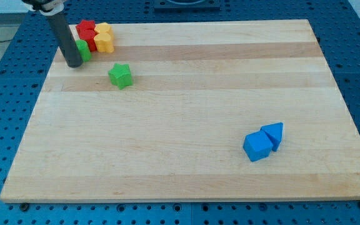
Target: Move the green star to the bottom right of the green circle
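Note:
The green star (120,75) lies on the wooden board (186,119) in the upper left part. The green circle (84,50) sits further up and to the left, partly hidden behind my rod. My tip (74,64) rests on the board right at the green circle's left side, to the upper left of the green star, with a gap between tip and star.
Red blocks (86,31) and yellow blocks (104,37) are clustered at the view's top left, touching the green circle. Two blue blocks (263,142) sit together at the lower right. The board's left edge is close to the tip.

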Motion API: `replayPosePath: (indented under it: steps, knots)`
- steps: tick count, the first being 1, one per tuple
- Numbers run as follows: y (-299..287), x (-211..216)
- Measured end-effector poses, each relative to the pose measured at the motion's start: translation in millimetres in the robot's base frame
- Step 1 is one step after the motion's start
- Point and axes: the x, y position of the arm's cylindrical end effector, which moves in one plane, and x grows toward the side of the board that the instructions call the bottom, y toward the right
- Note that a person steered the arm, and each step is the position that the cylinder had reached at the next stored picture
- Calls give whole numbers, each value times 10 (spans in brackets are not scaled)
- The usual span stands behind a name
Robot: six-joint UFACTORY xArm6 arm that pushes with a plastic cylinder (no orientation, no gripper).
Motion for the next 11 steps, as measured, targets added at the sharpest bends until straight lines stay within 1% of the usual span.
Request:
replayPosePath:
  steps: [1, 2, 3, 4, 5, 6, 7, 8, 9, 10, 11]
  knots:
    - [-39, 214]
    - [20, 770]
    - [413, 1193]
    - [970, 1198]
    - [1304, 1055]
    - [1355, 800]
    - [1289, 517]
    - [1132, 329]
    - [1054, 340]
    - [1065, 651]
    - [1015, 753]
